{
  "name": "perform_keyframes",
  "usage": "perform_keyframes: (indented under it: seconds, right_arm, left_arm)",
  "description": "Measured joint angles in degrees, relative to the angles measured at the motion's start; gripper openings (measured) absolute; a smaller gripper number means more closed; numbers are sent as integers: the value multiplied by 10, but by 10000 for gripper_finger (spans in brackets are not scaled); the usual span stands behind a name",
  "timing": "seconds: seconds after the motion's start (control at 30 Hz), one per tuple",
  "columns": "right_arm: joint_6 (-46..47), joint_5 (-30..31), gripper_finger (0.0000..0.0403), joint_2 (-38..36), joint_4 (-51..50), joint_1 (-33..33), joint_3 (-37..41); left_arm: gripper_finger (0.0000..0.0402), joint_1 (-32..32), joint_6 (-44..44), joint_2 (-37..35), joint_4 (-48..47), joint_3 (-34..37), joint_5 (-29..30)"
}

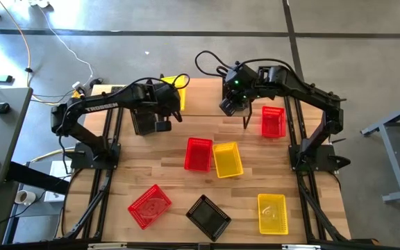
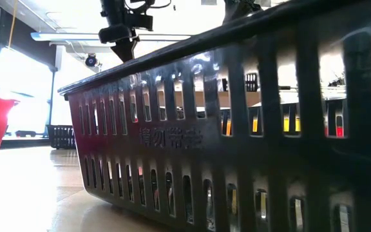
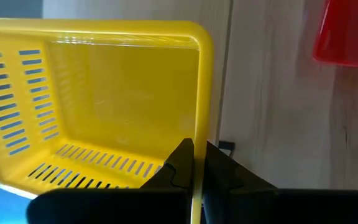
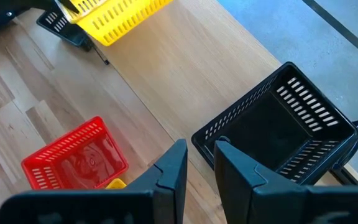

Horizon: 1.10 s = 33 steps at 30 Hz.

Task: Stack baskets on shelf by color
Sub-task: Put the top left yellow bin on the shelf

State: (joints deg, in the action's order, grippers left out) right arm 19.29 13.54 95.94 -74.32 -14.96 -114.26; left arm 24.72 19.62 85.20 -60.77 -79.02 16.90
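Observation:
My left gripper [image 1: 167, 105] is shut on a yellow basket [image 1: 177, 94] over the left end of the shelf [image 1: 207, 94]. That basket fills the left wrist view [image 3: 104, 106] and shows in the right wrist view [image 4: 114, 15], with a black basket [image 4: 61, 25] beneath it. My right gripper [image 1: 231, 104] hovers open over the shelf's middle, its fingers [image 4: 199, 162] just short of another black basket [image 4: 284, 127]. This one stands on its base at the shelf's far edge. My left gripper [image 3: 197, 165] pinches the yellow basket's end wall at its rim [image 3: 199, 134], close to a corner. One finger is inside the basket and one outside. In the right wrist view the basket hangs tilted, clear of the wood.
On the tabletop lie a red basket [image 1: 198, 153] beside a yellow one [image 1: 228, 160], a red one [image 1: 273, 121] at the right, and along the near edge a red [image 1: 149, 205], a black [image 1: 208, 217] and a yellow basket [image 1: 272, 212]. The black one fills the low view [image 2: 237, 129].

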Motion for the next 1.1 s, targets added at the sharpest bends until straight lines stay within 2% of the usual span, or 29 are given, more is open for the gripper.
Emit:
perform_keyframes:
  seconds: [0.27,0.67,1.1]
  right_arm:
    - [2,0,65,0,0,0,0]
    - [2,-1,65,0,0,0,0]
    - [2,-2,65,0,0,0,0]
  left_arm:
    - [3,5,12,4,-1,0,-19]
    - [4,18,25,4,-1,0,-16]
    - [5,38,16,3,10,0,-58]
